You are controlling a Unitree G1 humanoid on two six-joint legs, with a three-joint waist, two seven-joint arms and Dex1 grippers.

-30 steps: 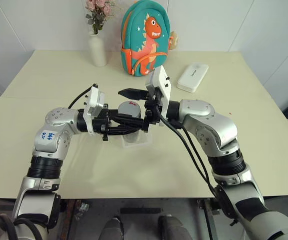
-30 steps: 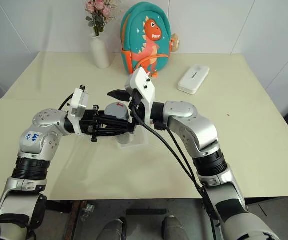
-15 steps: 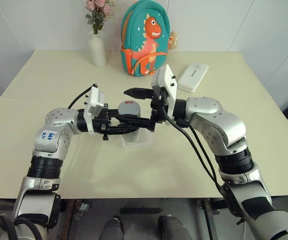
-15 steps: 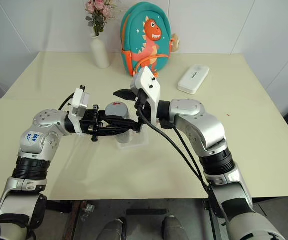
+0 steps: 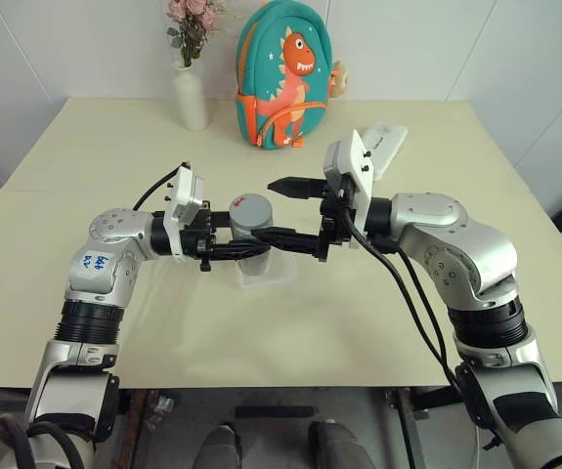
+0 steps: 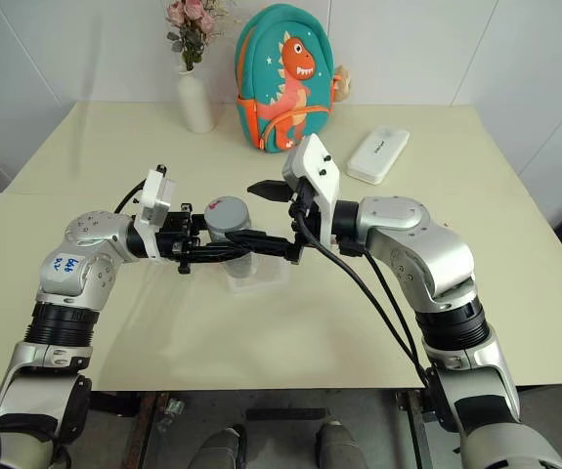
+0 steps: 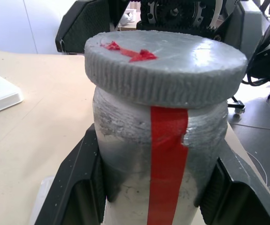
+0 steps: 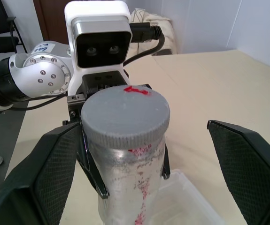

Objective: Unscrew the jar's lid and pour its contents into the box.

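Small clear plastic cylinder jar (image 5: 251, 232): upright, raised above the table, directly over the tray; red strip running down its side below the cap; clamped round its body by the left gripper (image 5: 261, 244), whose 2 black fingers press in from either side, as the left wrist view shows.

Round grey ribbed screw cap, the lid (image 8: 125, 114): seated on the jar's mouth, small red mark on top.

Shallow square clear plastic tray, the box (image 5: 267, 273): flat on the table beneath the jar, apart from it; 1 corner visible in the right wrist view under the jar.

Contents of the jar: cannot be told through the clouded wall.

Right gripper (image 5: 285, 210): level, pointing toward the jar from the robot's right; its 2 black fingers (image 8: 247, 159) spread wide, 1 on each side of the lid and clear of it, holding nothing.

Cream-coloured table (image 5: 85, 322): carries the tray, vase, backpack and case.

Tall white flower vase (image 5: 190, 96) with pink blossoms: far edge of the table, toward the left.

Teal child's backpack (image 5: 282, 73) with orange dinosaur print: just beside the vase, at the far edge.

White oblong case (image 6: 377, 154) with rounded ends: on the table to the right of the backpack, well apart from the tray
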